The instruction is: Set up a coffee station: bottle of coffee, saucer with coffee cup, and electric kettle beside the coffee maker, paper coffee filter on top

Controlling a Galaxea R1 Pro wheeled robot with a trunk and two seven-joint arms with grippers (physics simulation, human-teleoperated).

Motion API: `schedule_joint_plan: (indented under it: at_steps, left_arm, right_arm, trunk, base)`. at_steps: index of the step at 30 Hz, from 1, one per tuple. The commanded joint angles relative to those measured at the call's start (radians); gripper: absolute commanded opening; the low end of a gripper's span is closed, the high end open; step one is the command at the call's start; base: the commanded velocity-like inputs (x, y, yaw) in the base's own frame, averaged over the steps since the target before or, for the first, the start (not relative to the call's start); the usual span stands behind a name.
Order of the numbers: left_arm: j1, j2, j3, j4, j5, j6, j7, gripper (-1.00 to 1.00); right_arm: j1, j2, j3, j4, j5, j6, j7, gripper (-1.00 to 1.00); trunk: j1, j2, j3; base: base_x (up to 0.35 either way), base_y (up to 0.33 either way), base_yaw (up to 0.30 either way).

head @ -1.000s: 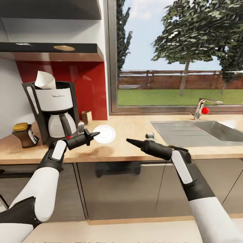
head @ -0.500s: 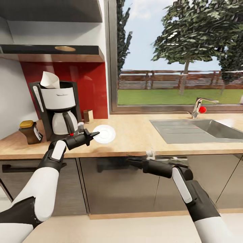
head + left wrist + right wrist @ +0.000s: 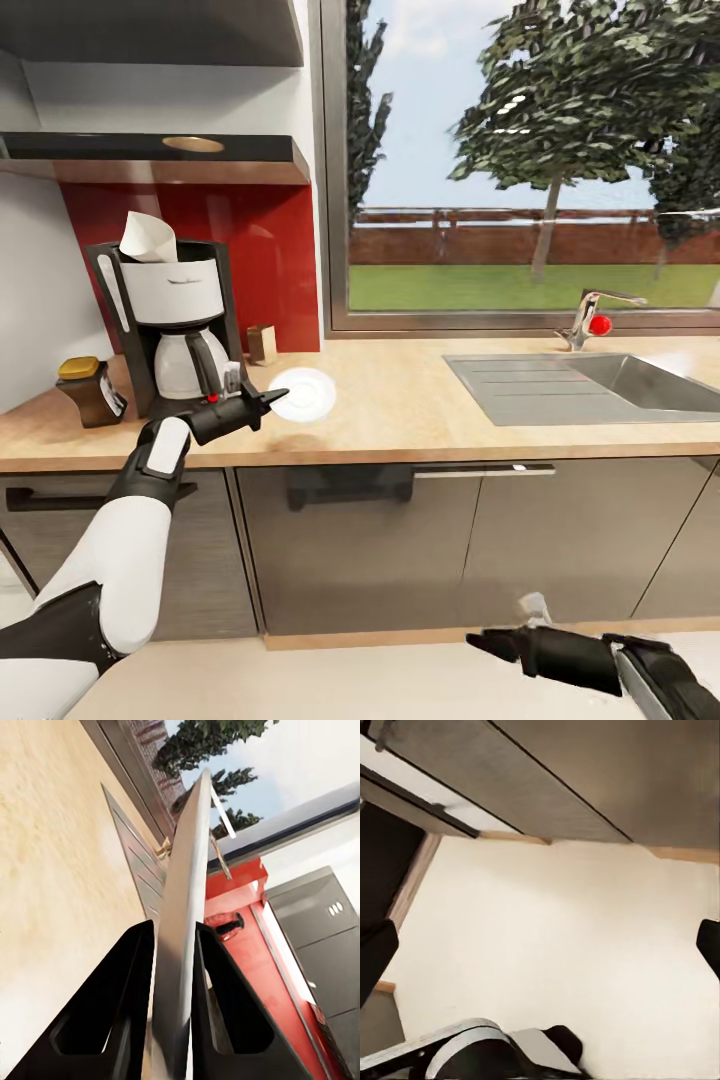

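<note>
The white saucer (image 3: 303, 393) is held tilted low over the kitchen countertop (image 3: 420, 405), just right of the coffee maker (image 3: 172, 320). My left gripper (image 3: 268, 401) is shut on its near rim; the left wrist view shows the saucer (image 3: 184, 915) edge-on between both fingers. A paper coffee filter (image 3: 148, 238) sits on top of the coffee maker, and the bottle of coffee (image 3: 90, 392) stands to its left. The kitchen shelf (image 3: 150, 158) hangs above. My right gripper (image 3: 480, 638) is down near the floor, open and empty (image 3: 540, 945). The coffee cup and electric kettle are out of view.
A small brown box (image 3: 262, 343) stands against the red backsplash behind the saucer. A steel sink (image 3: 600, 385) with a faucet (image 3: 590, 322) takes up the counter's right part. Grey cabinet fronts (image 3: 400, 540) run below, with pale floor in front.
My right arm dropped from counter height to near the floor. The left gripper drew the saucer slightly left toward the coffee maker. The head view shifted a little.
</note>
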Motion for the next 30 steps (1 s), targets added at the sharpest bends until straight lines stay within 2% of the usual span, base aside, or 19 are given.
schedule_joint_plan:
  at_steps: [1,2,3,5,6,7,9,10,12,15,17,25,30]
  left_arm:
    - [-0.001,0.0,0.006,0.0,-0.006,0.004,-0.007,-1.0]
    - [-0.001,0.0,0.007,0.0,-0.006,0.004,-0.007,-1.0]
    - [-0.001,0.0,0.007,0.0,-0.006,0.004,-0.007,-1.0]
    - [-0.001,0.0,0.009,-0.001,-0.006,0.004,-0.007,-1.0]
    - [-0.001,0.0,0.009,-0.001,-0.006,0.004,-0.007,-1.0]
    - [-0.001,-0.001,0.009,-0.001,-0.006,0.004,-0.007,-1.0]
    - [-0.001,-0.002,0.01,-0.001,-0.006,0.004,-0.007,-1.0]
    - [-0.001,-0.002,0.011,-0.001,-0.006,0.004,-0.007,-1.0]
    - [-0.001,-0.002,0.011,-0.001,-0.006,0.004,-0.007,-1.0]
    - [-0.001,-0.005,0.011,0.0,-0.006,0.003,-0.007,-1.0]
    - [-0.001,-0.007,0.011,0.0,-0.006,0.003,-0.007,-1.0]
    - [-0.001,-0.01,0.012,0.003,-0.006,0.002,-0.007,-1.0]
    - [-0.001,-0.011,0.012,0.007,-0.006,0.002,-0.007,-1.0]
  right_arm:
    - [0.007,-0.031,0.002,0.093,-0.01,-0.038,0.003,1.0]
    - [0.012,-0.062,0.001,0.194,-0.01,-0.096,0.006,1.0]
    - [0.014,-0.079,0.001,0.245,-0.011,-0.13,0.007,1.0]
    - [0.018,-0.139,0.001,0.431,-0.013,-0.282,0.012,1.0]
    - [0.019,-0.15,0.0,0.472,-0.013,-0.319,0.013,1.0]
    - [0.02,-0.178,-0.003,0.598,-0.017,-0.423,0.011,1.0]
    - [0.021,-0.205,-0.03,0.717,-0.029,-0.527,-0.001,1.0]
    - [0.021,-0.212,-0.043,0.736,-0.032,-0.544,-0.009,1.0]
    - [0.021,-0.233,-0.095,0.8,-0.038,-0.585,-0.056,1.0]
    - [0.021,-0.247,-0.135,0.854,-0.042,-0.609,-0.12,1.0]
    - [0.021,-0.252,-0.142,0.865,-0.043,-0.613,-0.133,1.0]
    - [0.021,-0.258,-0.145,0.868,-0.044,-0.615,-0.131,1.0]
    - [0.021,-0.259,-0.145,0.868,-0.044,-0.615,-0.13,1.0]
  trunk:
    - [0.0,-0.001,-0.001]
    - [0.0,-0.001,-0.001]
    - [0.0,-0.001,-0.001]
    - [0.0,-0.001,-0.001]
    - [0.0,-0.001,-0.001]
    - [0.0,-0.001,-0.001]
    - [0.0,-0.001,-0.001]
    - [0.0,-0.001,-0.001]
    - [0.0,-0.001,-0.001]
    - [0.0,-0.001,-0.001]
    - [0.0,-0.001,-0.001]
    - [0.0,-0.001,-0.001]
    - [0.0,-0.001,-0.001]
  base:
    - [0.0,0.0,0.0]
    - [0.0,0.0,0.0]
    - [0.0,0.0,0.0]
    - [0.0,0.0,0.0]
    - [0.0,0.0,0.0]
    - [0.0,0.0,0.0]
    - [0.0,0.0,0.0]
    - [0.0,0.0,0.0]
    - [0.0,0.0,0.0]
    - [0.0,0.0,0.0]
    - [0.0,0.0,0.0]
    - [0.003,0.0,0.0]
    - [0.159,0.0,0.0]
